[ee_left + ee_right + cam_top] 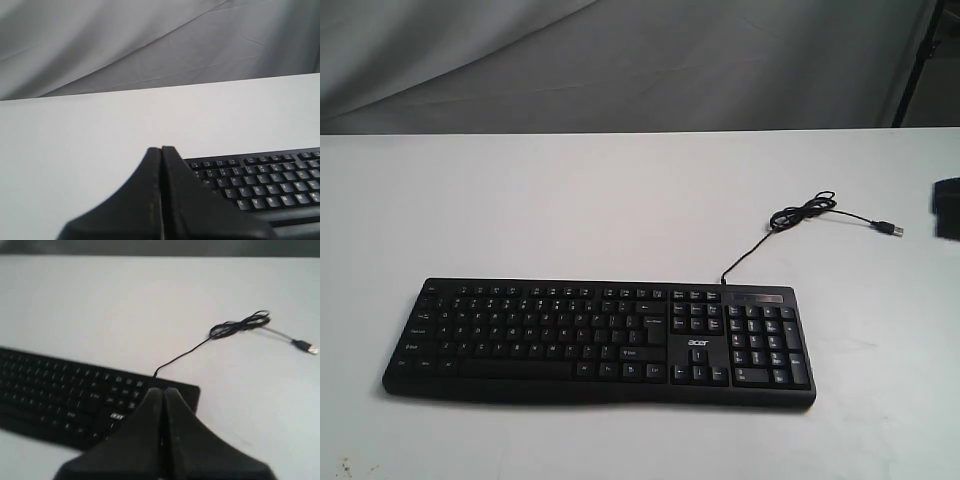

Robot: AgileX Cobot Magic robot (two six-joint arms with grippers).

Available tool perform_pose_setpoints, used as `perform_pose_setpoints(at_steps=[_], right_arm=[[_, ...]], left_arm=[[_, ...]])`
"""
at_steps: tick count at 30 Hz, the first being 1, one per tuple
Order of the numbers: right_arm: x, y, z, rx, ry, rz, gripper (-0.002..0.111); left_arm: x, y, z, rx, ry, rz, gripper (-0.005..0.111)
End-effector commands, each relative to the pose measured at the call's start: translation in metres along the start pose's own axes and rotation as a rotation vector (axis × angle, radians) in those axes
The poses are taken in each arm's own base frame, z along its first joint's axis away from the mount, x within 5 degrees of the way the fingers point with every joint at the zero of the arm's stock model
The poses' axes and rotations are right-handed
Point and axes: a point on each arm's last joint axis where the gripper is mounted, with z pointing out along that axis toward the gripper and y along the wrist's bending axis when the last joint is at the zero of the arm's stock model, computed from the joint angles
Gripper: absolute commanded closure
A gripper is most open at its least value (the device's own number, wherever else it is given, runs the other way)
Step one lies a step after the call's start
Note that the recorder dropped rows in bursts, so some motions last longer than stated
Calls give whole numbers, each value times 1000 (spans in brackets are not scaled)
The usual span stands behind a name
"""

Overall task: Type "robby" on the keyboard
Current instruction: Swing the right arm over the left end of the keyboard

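The black full-size keyboard [600, 340] lies flat on the white table near its front edge, number pad to the right, with a small white "acer" logo [697, 343]. Its thin cable [810, 215] loops behind the right end and stops at a loose USB plug [893, 229]. In the left wrist view my left gripper [161, 148] is shut and empty, short of the keyboard's [260, 182] left end. My right gripper [163, 389] is also shut and empty, short of the number-pad end of the keyboard [65, 395]. Neither gripper shows in the exterior view.
Part of my right arm shows dark at the right edge of the exterior view. Grey cloth [620, 60] hangs behind the table's far edge. The cable coil [240, 325] and plug [305, 346] lie on the table beyond the right gripper.
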Motion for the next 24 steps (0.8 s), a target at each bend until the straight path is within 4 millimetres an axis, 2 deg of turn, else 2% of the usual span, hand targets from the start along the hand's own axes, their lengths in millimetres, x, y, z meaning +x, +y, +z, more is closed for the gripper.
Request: perform_pose_setpoints(at_steps=[1, 3, 4, 5, 6, 7, 9, 16, 21, 24], right_arm=[[-4, 36, 43, -106, 172, -180, 108], [-10, 55, 60, -156, 194, -307, 108], [-16, 79, 79, -220, 226, -428, 108], [-17, 91, 89, -252, 250, -464, 108], [-21, 115, 106, -340, 282, -476, 108], [-22, 125, 113, -383, 298, -466, 108], [-29, 161, 148, -495, 323, -454, 108], [-26, 226, 227, -584, 407, -557, 108], [-22, 245, 248, -564, 324, -631, 108], [-15, 247, 261, -546, 297, -636, 108]], left_arm=[[1, 0, 0, 5, -7, 3, 107], [1, 0, 0, 5, -7, 3, 107], [1, 0, 0, 5, -7, 3, 107], [1, 0, 0, 5, -7, 3, 107], [1, 0, 0, 5, -7, 3, 107], [1, 0, 0, 5, -7, 3, 107], [1, 0, 0, 5, -7, 3, 107], [1, 0, 0, 5, -7, 3, 107], [1, 0, 0, 5, -7, 3, 107], [1, 0, 0, 5, -7, 3, 107]])
